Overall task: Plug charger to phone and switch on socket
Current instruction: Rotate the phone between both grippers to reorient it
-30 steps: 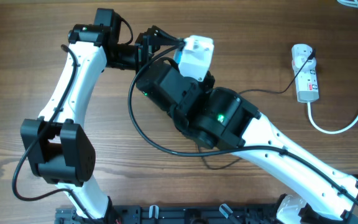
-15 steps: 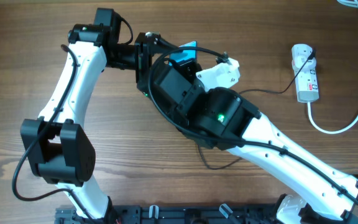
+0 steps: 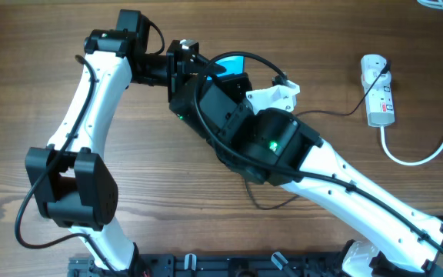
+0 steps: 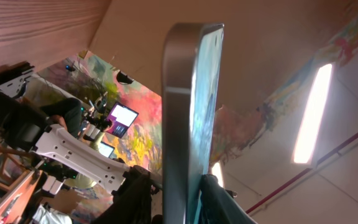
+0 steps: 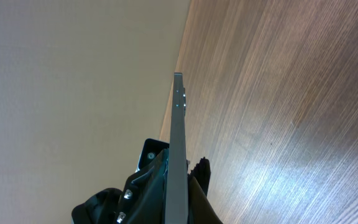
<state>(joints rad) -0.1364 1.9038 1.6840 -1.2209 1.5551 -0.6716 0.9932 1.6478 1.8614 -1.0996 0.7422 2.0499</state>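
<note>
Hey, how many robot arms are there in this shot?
2. The left arm extends from the bottom left edge; the right arm extends from the bottom right. Their ends meet at the phone mid-table.

phone point(image 3: 234, 63) in the jaws: turquoise screen, grey edge. socket point(image 3: 378, 94) white, red marks. charger point(image 3: 343, 114) black. table point(image 3: 29, 46) brown wood grain.

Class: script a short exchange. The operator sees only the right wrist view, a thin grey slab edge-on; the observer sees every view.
Operator: What is this slab?
Observer: Overhead shows its turquoise screen: the small rectangular smartphone.
Operator: Does the left arm touch it?
Observer: Left wrist view: dark fingers flank its lower end.
Operator: Where is the power strip?
Observer: Overhead, the small white power strip lies far right, thin black cable attached.
</note>
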